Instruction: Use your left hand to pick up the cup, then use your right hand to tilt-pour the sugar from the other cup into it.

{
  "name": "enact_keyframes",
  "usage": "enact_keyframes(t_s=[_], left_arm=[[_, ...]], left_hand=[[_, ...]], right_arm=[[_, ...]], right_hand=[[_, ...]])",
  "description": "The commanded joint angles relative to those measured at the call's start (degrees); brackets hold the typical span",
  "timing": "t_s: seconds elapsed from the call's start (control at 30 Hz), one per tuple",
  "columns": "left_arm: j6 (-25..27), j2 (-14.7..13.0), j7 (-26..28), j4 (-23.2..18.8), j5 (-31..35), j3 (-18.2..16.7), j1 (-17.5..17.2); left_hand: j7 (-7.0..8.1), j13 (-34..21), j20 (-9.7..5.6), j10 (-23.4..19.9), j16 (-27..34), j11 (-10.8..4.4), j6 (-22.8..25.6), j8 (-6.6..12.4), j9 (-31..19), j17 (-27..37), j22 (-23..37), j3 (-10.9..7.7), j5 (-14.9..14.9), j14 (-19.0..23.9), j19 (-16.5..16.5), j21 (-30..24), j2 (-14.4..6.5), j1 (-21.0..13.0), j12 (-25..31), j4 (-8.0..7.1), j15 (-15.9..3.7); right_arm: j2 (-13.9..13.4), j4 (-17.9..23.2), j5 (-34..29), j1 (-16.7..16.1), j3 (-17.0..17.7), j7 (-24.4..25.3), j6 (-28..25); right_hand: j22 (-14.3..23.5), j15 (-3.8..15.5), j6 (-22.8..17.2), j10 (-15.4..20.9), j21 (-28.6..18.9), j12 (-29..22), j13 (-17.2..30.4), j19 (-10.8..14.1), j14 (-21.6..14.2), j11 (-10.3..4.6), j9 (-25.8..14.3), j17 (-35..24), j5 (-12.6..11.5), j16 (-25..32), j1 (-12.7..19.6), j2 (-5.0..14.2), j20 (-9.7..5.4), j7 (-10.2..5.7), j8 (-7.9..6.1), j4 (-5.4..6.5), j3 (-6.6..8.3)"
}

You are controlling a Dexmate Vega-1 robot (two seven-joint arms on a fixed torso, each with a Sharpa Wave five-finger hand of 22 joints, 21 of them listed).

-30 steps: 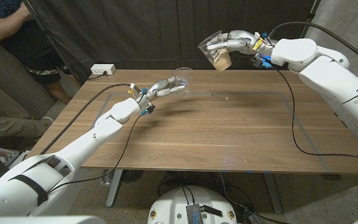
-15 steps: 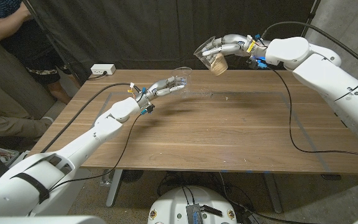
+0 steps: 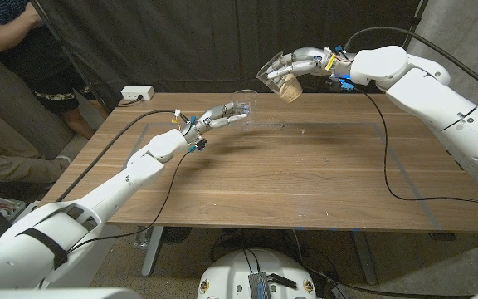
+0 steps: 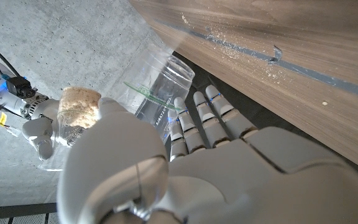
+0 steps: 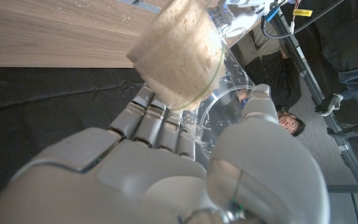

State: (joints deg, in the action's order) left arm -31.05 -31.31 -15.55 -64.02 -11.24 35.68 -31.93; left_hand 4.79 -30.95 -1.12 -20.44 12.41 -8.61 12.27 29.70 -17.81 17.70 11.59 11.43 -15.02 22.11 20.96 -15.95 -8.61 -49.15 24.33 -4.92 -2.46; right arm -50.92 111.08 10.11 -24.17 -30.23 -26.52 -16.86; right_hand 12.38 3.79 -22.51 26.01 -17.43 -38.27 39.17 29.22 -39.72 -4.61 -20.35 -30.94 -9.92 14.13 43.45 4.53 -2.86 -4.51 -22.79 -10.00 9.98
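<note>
Right robot hand (image 3: 301, 60) tilting sugar cup (image 3: 279, 76), left robot hand (image 3: 222, 114) holding empty cup (image 3: 246, 100)

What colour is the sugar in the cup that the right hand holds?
Light brown, like sand. The sugar shows best in the right wrist view.

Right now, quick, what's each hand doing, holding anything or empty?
Left hand: holding the empty clear cup above the table.
Right hand: holding the tilted cup of sugar, raised near the table's far edge.
</note>
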Motion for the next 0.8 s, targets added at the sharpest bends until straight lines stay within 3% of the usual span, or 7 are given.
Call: enact_keyframes(t_s=[0.03, 0.8], left_arm=[[-0.43, 0.69, -0.46, 0.87, 0.51, 0.52, 0.65], [-0.50, 1.02, -1.68, 0.43, 0.14, 0.96, 0.63]], left_hand=[[-0.09, -0.18, -0.29, -0.42, -0.24, -0.18, 0.48, 0.28, -0.15, 0.13, 0.23, 0.18, 0.10, 0.36, 0.10, 0.10, -0.06, -0.51, 0.30, -0.15, -6.31], [-0.06, -0.26, -0.23, -0.42, -0.28, -0.01, 0.42, 0.30, -0.12, 0.20, 0.24, 0.20, 0.21, 0.29, -0.08, 0.14, -0.04, -0.63, 0.26, -0.30, -6.34]], right_arm=[[0.19, 0.52, -3.06, 2.09, -1.61, -2.45, -1.19], [0.16, 0.92, -9.21, 4.28, -3.84, -7.43, -1.91]], right_hand=[[0.10, 9.53, -0.70, 0.63, 0.10, -0.17, 0.20, -0.18, -0.42, -0.05, -0.22, -0.23, -0.27, -0.17, -0.06, 0.56, -4.03, 0.01, 0.10, 1.82, 2.06], [0.07, 9.52, -1.18, 1.18, 0.18, -0.10, 0.14, -0.24, -0.64, -0.03, -0.39, -0.34, -0.27, -0.14, -0.05, 0.60, -3.89, -0.19, 0.13, 1.87, 2.17]])
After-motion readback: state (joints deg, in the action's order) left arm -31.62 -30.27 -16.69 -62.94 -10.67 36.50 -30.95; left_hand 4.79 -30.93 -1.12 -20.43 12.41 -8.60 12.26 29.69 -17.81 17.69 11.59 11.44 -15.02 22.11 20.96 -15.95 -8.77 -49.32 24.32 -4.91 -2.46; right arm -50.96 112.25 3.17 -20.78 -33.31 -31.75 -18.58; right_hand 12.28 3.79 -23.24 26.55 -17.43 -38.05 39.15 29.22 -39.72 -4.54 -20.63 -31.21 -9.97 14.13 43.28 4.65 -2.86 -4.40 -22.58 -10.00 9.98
